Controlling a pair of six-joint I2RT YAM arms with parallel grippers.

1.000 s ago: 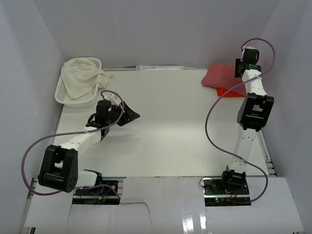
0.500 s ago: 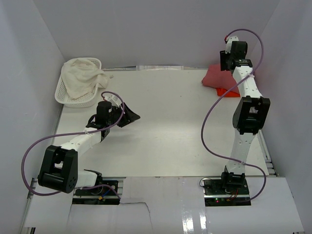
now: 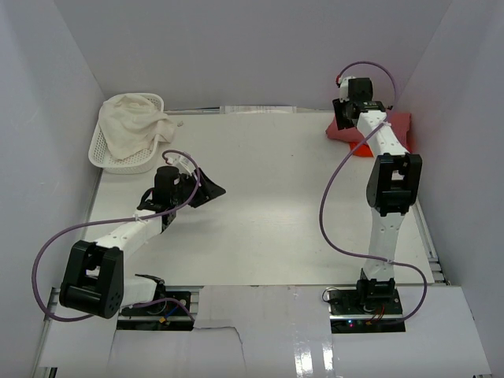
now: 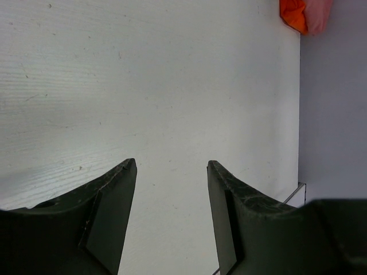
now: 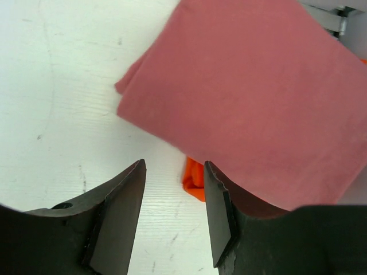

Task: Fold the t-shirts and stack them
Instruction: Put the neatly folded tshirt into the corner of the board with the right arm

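A dusty rose-red t-shirt (image 5: 252, 97) lies folded at the table's back right corner (image 3: 399, 126), on top of a bright orange-red t-shirt (image 5: 194, 179) whose edge pokes out under it. My right gripper (image 5: 175, 172) hovers open over the near left edge of this stack (image 3: 343, 124); bare table and a bit of the orange-red shirt's edge show between its fingers. My left gripper (image 3: 213, 189) is open and empty, low over the table left of the middle (image 4: 172, 166). The left wrist view catches both shirts far off: the orange-red one (image 4: 295, 14) and the rose-red one (image 4: 321, 11).
A white lattice basket (image 3: 102, 150) stands at the back left, holding a crumpled white cloth (image 3: 134, 122). Purple-grey walls close in the table on the left, back and right. The right arm's purple cable (image 3: 335, 193) loops out over the table.
My right arm has swung left, from the stack's right side to above its left edge, and its jaws have narrowed a little. The left arm has barely moved.
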